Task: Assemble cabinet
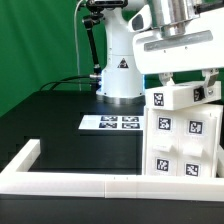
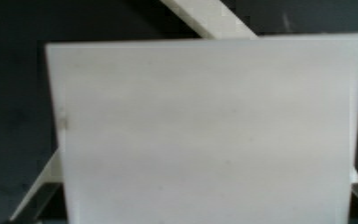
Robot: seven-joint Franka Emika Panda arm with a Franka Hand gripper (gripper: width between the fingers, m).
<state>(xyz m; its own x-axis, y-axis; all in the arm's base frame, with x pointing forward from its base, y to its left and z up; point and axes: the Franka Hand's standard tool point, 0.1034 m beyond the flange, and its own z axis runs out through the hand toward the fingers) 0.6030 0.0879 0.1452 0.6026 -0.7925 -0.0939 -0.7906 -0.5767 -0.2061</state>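
Standing at the exterior view's right, near the front, the white plastic box-shaped cabinet (image 1: 185,135) rests against the low white border frame (image 1: 60,183), its faces covered in black-and-white square markers. Directly above it hangs the two-finger gripper (image 1: 185,82), whose jaws hold a separate white top piece over the cabinet. They stand wide, kept apart by the piece between them; the wrist view shows only one broad flat white face (image 2: 202,130) filling the picture, with dark fingers (image 2: 43,195) low at its side.

The step in hand looks like seating the top piece on the cabinet body. To do it well, line the top piece up with the cabinet body, seat it flat, and then open the jaws. The marker board (image 1: 112,123) lies well clear on the black table (image 1: 45,120).
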